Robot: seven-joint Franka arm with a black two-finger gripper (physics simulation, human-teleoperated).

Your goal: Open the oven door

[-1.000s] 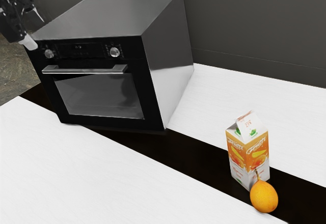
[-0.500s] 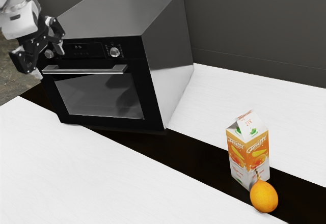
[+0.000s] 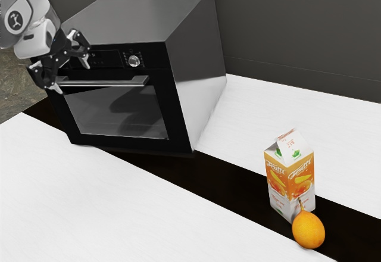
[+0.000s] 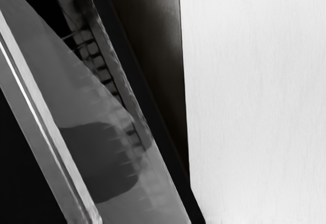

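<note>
We hold our gripper open near the handle at the front of the oven, whose oven door is closed; well apart on the desk, a juice carton stands beside an orange fruit.

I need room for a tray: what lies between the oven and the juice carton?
The black strip and white tabletop, bare there in the exterior view.

One end of the handle behind the pincer
</note>
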